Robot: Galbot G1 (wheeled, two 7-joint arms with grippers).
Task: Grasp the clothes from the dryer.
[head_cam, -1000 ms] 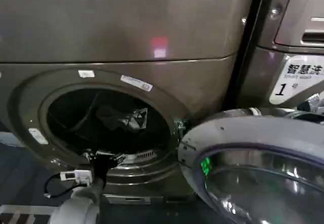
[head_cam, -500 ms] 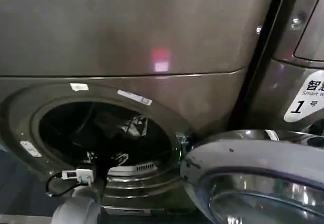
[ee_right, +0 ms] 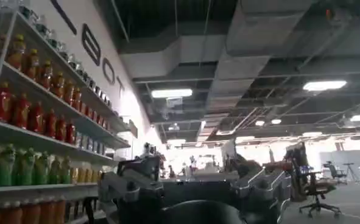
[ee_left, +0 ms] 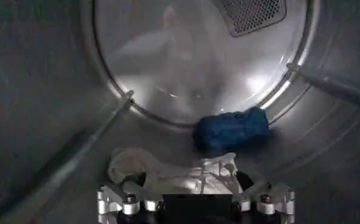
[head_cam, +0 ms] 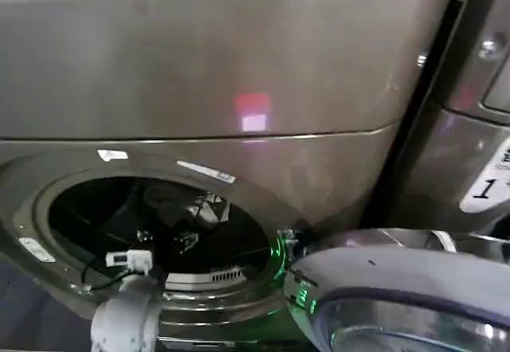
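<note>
Bronze-grey metal fills your forward view: one dryer point(head_cam: 207, 73) with its glass door point(head_cam: 398, 304) swung open at near right. Your left gripper point(ee_left: 195, 201) is inside the drum, jaws spread over a white cloth point(ee_left: 167, 173). You have two clothes in there; the second, a blue bundle point(ee_left: 231, 129), lies farther in. Your right gripper point(ee_right: 195, 198) points at drink shelves point(ee_right: 27, 122); its jaws are open.

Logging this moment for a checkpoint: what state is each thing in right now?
dryer: door swung fully open, porthole exposed.
white garment: crumpled on the drum floor, just ahead of the left hand.
blue garment: bunched up, farther back in the drum, untouched.
left hand: reached inside the drum, open, holding nothing.
right hand: away from the dryer, pointing into the room.
</note>
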